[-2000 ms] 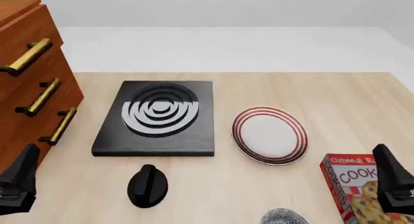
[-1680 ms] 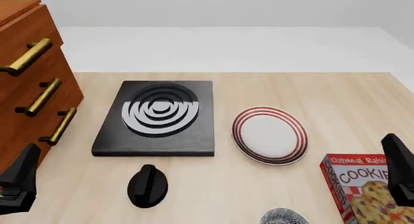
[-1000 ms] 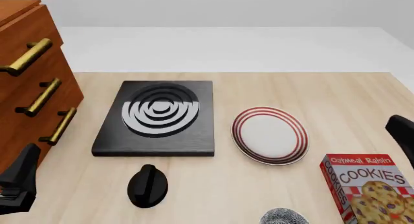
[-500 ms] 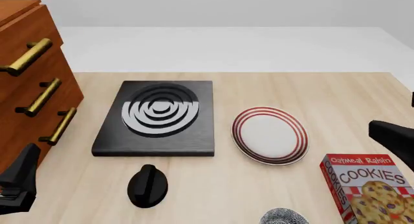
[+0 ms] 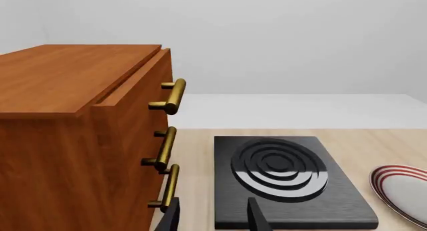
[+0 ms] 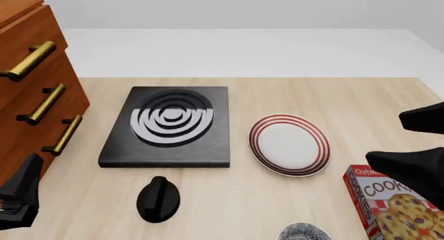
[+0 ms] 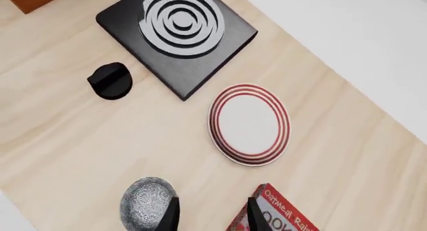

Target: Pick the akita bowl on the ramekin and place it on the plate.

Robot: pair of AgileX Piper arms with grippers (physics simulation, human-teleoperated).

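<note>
From my fixed camera I take the plate (image 6: pixel 289 145) as landmark: it lies flat on the wooden table (image 6: pixel 333 100), with the black burner (image 6: pixel 168 126) just to its left and the black knob (image 6: pixel 158 199) nearer me than the burner. Nearer me than the plate, the akita bowl (image 6: pixel 304 232) shows only its speckled rim at the frame's lower edge, and the cookie box (image 6: pixel 395 201) lies to the plate's right and nearer. My right gripper (image 6: pixel 415 149) hangs right of the plate above the box with its fingers spread apart, while far to the plate's left I see only part of my left gripper (image 6: pixel 20 198) in front of the wooden drawer cabinet (image 6: pixel 35 84), too little to judge its jaws.
</note>
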